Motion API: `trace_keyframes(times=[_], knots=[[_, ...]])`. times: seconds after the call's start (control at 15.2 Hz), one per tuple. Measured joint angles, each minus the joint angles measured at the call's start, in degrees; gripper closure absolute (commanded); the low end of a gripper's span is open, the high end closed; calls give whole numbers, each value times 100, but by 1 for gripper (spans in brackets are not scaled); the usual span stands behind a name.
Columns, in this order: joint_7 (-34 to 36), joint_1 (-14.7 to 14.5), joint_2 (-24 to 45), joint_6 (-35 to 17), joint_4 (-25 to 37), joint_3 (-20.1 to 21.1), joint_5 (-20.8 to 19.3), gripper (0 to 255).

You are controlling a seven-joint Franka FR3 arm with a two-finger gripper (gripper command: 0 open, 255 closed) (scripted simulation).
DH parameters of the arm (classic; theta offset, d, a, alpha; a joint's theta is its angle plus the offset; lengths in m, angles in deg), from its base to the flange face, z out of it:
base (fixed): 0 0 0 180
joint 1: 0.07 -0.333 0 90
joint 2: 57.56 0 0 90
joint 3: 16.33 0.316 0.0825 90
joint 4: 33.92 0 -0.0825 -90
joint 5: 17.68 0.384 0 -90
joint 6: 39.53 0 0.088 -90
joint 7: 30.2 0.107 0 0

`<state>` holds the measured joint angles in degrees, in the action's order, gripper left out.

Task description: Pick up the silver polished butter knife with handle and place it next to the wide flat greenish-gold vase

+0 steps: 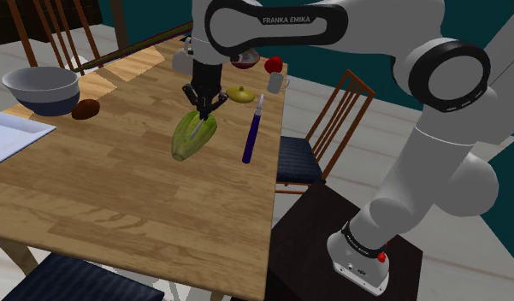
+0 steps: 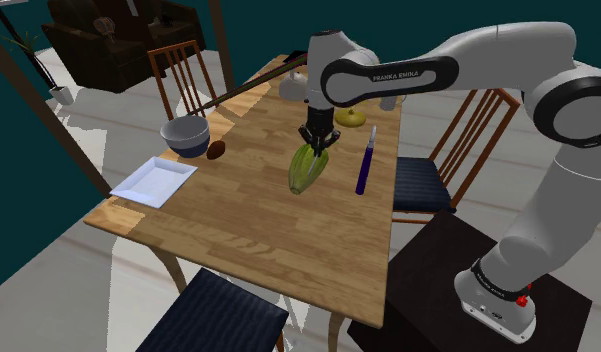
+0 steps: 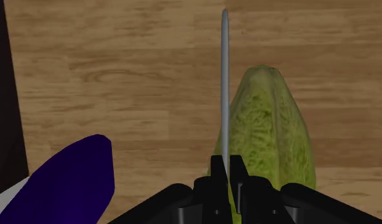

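Gripper [image 3: 227,168] clasps butter knife [image 3: 225,76], handle apparently hidden within its grasp.

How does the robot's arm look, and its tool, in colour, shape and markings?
The arm has rounded white segments with dark joint rings. White lettering "FRANKA EMIKA" sits on a dark band. The tool is all black, with two slim fingers. A small red knob shows near the base.
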<state>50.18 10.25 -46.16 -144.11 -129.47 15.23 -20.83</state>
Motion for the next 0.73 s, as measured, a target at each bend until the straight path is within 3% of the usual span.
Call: trace_keyframes(times=[0.73], knots=[[-1498, 909, -349, -24, -356, -559, 230, 255]])
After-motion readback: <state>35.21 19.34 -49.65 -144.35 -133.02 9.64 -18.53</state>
